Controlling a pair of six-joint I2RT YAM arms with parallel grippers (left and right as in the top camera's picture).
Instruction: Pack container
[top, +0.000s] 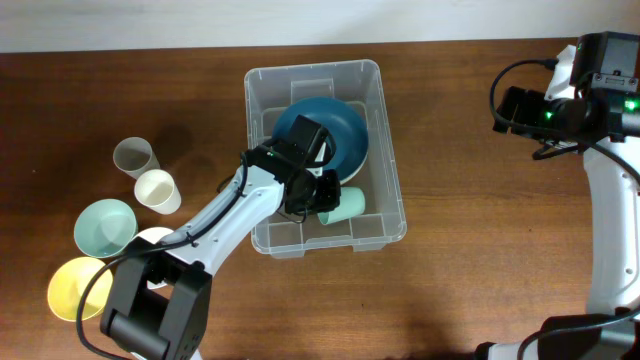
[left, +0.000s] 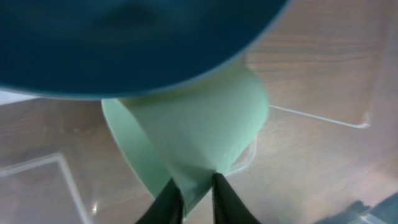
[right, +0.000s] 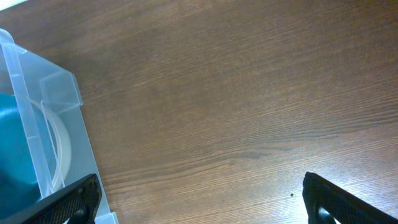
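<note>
The clear container (top: 395, 170) stands mid-table with a dark blue bowl (top: 335, 125) leaning inside it. A mint green cup (top: 346, 203) lies on its side on the container floor below the bowl. My left gripper (top: 325, 192) is down inside the bin, shut on that cup's rim. In the left wrist view the fingertips (left: 194, 186) pinch the thin green wall of the cup (left: 199, 124), under the blue bowl (left: 124, 37). My right gripper (top: 520, 108) hovers open over bare table at the far right, fingers wide apart (right: 199, 202), with the container's corner (right: 59, 99) to its left.
Left of the bin stand a grey cup (top: 133, 156), a cream cup (top: 158, 190), a mint bowl (top: 104, 226) and a yellow bowl (top: 76, 287). A white piece (top: 155, 238) peeks out beside the left arm.
</note>
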